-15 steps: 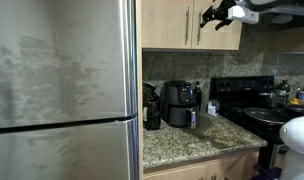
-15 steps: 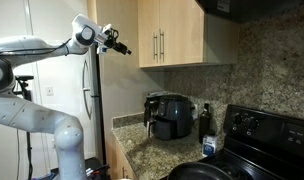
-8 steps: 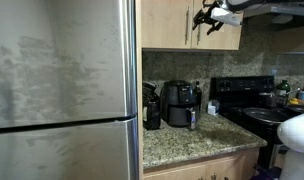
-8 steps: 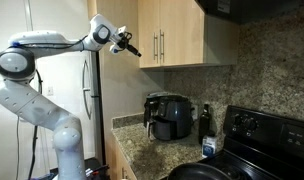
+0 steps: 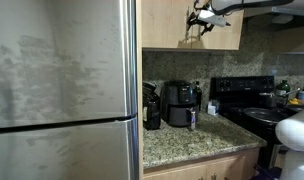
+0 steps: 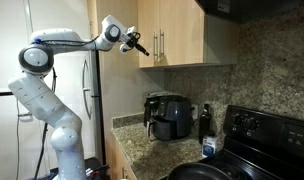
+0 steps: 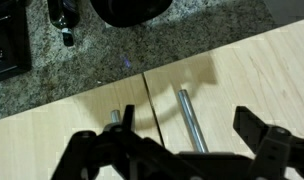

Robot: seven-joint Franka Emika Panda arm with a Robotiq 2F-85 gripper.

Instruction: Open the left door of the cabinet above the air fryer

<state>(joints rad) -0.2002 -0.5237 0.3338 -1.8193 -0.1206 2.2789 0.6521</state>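
Your gripper [image 7: 179, 150] is spread wide: in the wrist view its two dark fingers [image 7: 92, 150] stand far apart along the bottom edge and hold nothing.

That view is upside down, with the countertop [image 7: 92, 60] and the air fryer [image 7: 132, 8] at the top. So the left door [image 7: 257, 85] takes up the right part of the picture. Its handle [image 7: 191, 118], a slim silver bar, lies inside the span of the fingers, a little off the midline and just beyond the gripper body. The right door [image 7: 52, 125] fills the other side, and its own bar [image 7: 116, 117] is partly hidden behind the gripper frame. The seam between the two panels is a thin dark line, and both doors sit flush and shut.

In an exterior view the gripper [image 6: 142, 46] is up at cabinet [image 6: 187, 30] height. It points at the left door [image 6: 148, 25], near the handle [image 6: 154, 45], and a small gap shows between the tips and the bar. In an exterior view the gripper [image 5: 198, 17] overlaps the cabinet front around the handles. From that angle you cannot tell whether it touches.

The air fryer [image 5: 180, 103] stands on the counter well below the gripper, and it shows in both exterior views [image 6: 170, 116].
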